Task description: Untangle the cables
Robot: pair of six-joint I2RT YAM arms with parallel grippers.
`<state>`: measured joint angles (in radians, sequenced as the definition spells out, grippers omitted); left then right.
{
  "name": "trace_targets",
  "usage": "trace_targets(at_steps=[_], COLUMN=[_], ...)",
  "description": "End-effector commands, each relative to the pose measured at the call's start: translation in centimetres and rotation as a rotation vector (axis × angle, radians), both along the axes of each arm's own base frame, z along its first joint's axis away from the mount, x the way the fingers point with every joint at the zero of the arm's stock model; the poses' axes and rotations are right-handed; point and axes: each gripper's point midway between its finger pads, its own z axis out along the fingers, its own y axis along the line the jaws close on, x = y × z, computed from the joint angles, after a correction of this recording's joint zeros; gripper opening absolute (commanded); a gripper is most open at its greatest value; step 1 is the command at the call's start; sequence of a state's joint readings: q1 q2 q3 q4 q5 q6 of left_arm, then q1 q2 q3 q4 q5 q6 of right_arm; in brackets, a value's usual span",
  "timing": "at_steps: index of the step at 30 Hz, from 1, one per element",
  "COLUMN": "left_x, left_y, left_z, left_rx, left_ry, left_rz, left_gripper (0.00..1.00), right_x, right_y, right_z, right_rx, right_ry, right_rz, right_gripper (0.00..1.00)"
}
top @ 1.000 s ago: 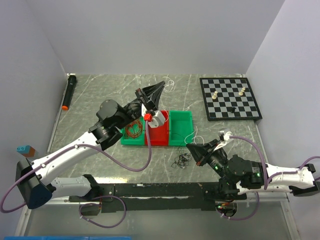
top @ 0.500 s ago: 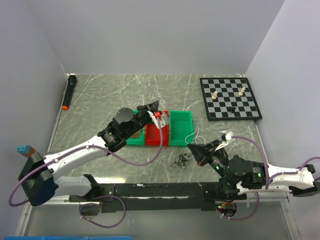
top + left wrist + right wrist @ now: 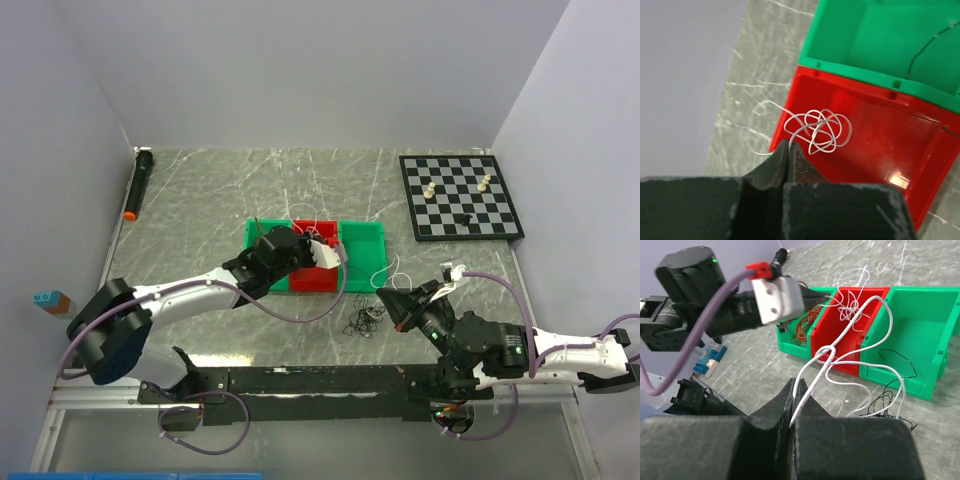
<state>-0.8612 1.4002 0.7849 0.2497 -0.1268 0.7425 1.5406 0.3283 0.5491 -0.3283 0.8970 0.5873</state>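
White cable now in red bin; left gripper lowered, pinching it; right gripper too.

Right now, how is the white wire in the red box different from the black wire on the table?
The thin white wire curls mostly inside the red plastic box; the thin black wire lies on the grey marble table. The right claw pinches a white strand; no claw touches the black wire. Both are thin loops.

top: overhead, far | wrists: close, oblique | shared: red bin
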Motion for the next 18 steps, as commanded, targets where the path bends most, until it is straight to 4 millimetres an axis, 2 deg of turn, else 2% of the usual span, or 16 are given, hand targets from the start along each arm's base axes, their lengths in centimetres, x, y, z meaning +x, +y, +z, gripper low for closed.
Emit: trace_targets(at_steps=[1, 5, 11, 12, 15, 18], left_x=[-0.1, -0.3, 0.1, 0.2, 0.5, 0.7], left_y=[-2.1, -2.9, -4.4, -4.7, -5.2, -5.5], left_z=[-0.2, -2.1, -2.4, -2.3, -1.9, -2.3], left_rx=[-0.049, -0.03, -0.067, -0.074, -0.097, -0.101], left_ry=[0.061, 0.109, 0.145, 0.153, 0.16, 0.188], left_rz=[-0.018, -0.018, -0.014, -0.013, -0.006, 0.013], left_gripper=[0.01, 0.01, 0.01, 0.02, 0.16, 0.26], right_x=[0.2, 0.2, 0.3, 0.3, 0.3, 0.3], right_y=[-0.5, -1.0, -1.5, -1.5, -1.6, -1.6], right_z=[-0.2, -0.4, -0.7, -0.8, -0.9, -0.9], right_rx=[0.003, 0.012, 0.025, 0.023, 0.018, 0.014], right_ry=[0.006, 0.012, 0.014, 0.014, 0.012, 0.01], right_rz=[-0.022, -0.029, -0.038, -0.04, -0.04, -0.039], right_gripper=[0.0, 0.0, 0.0, 0.0, 0.0, 0.0])
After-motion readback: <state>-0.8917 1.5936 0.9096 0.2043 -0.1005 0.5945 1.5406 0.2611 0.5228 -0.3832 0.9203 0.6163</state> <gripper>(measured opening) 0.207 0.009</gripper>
